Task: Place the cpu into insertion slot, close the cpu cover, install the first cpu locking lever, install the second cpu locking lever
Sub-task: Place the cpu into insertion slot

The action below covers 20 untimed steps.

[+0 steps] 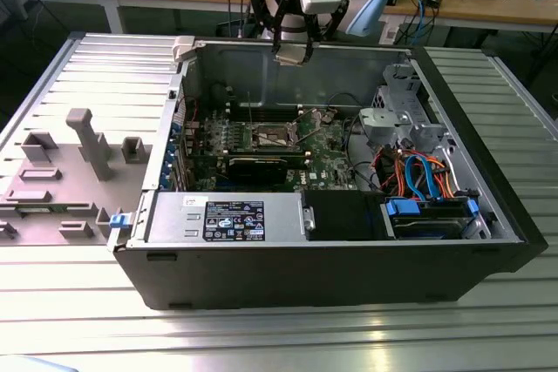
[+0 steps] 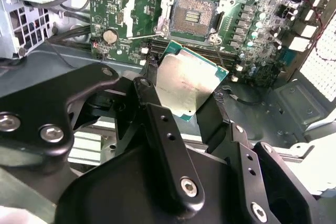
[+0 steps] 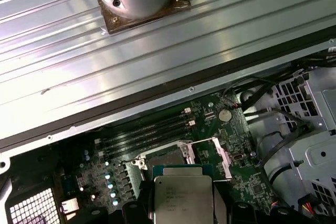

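Jaws clamp cpu (image 2: 190,80); second wrist view: insertion slot (image 2: 191,14) uncovered.

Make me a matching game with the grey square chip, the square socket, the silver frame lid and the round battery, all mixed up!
Things
1. small flat square cpu with a dull grey metal top
2. square silver-rimmed insertion slot
3. thin silver metal cpu cover
4. round silver coin battery

States
A. swung open beside the slot
B. held in the black gripper
C. on the green motherboard, past the open cover
D. uncovered, empty

Pairs: 1-B, 2-D, 3-A, 4-C
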Available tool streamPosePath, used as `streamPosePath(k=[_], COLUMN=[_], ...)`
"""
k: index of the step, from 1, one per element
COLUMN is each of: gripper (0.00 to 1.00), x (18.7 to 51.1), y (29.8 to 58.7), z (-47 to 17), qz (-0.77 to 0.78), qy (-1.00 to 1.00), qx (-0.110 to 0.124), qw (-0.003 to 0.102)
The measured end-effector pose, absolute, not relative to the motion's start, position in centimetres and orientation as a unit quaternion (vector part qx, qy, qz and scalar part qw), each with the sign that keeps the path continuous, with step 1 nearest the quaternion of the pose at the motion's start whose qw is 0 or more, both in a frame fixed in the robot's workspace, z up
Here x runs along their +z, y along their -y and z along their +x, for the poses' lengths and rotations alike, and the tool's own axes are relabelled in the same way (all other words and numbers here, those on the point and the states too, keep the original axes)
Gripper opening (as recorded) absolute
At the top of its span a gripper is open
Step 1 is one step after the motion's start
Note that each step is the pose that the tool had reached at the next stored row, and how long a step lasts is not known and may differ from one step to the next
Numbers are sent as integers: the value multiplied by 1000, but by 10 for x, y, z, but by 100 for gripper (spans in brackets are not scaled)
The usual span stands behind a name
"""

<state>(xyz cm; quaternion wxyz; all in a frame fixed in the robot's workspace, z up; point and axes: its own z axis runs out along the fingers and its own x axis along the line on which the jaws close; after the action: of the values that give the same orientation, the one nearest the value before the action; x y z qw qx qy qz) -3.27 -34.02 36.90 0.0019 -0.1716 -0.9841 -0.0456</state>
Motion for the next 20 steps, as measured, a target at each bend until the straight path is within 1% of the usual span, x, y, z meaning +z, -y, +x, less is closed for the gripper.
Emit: streamPosePath(k=[20], gripper=[54], x=[364], y=[340], z=[-34], qz=[-260], qy=[965], qx=[-46], qw=[-2])
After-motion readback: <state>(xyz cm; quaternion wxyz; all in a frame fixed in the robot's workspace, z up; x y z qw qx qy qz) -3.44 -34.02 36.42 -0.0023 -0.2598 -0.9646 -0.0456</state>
